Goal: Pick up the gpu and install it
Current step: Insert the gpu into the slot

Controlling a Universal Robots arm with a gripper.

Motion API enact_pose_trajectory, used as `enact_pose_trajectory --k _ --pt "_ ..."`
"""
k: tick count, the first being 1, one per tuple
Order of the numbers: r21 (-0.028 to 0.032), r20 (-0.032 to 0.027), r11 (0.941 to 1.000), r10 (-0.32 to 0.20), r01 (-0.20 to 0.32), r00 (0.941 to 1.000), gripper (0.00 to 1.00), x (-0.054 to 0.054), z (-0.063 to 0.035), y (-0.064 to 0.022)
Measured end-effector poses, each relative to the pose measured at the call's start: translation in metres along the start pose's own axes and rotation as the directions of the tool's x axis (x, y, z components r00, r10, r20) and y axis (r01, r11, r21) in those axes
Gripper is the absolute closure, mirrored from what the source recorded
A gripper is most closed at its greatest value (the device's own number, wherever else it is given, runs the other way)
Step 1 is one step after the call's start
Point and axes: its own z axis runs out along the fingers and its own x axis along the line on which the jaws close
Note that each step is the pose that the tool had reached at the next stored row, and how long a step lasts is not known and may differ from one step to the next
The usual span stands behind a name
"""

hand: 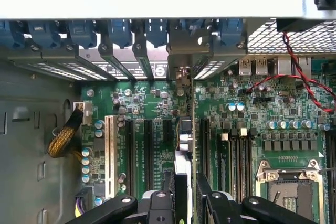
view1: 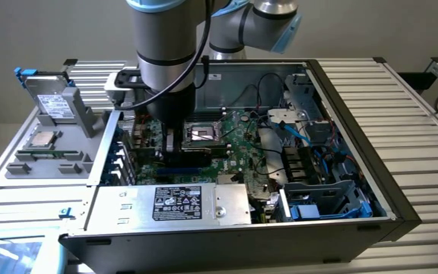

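I judge this is the install step: my pincer (hand: 186, 199) is clamped on the gpu (hand: 183, 150), held edge-on over the motherboard (hand: 152, 103) slots, and seating calls for square alignment.

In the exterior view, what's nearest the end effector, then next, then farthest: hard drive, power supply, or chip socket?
1. Chip socket, right beside the end effector holding the gpu.
2. Power supply, at the case's near edge.
3. Hard drive, outside the case, exterior view's left.
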Motion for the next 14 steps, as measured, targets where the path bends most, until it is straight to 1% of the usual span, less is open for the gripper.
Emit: enact_pose_trajectory --k 8,14 --pt "0.0007 0.0010 0.9996 0.029 -0.029 0.9996 0.72 0.0000 0.0002 -0.0001" --pt "0.0009 0.0014 0.9994 0.035 -0.035 0.9994 0.72 0.0001 0.0016 0.0013"
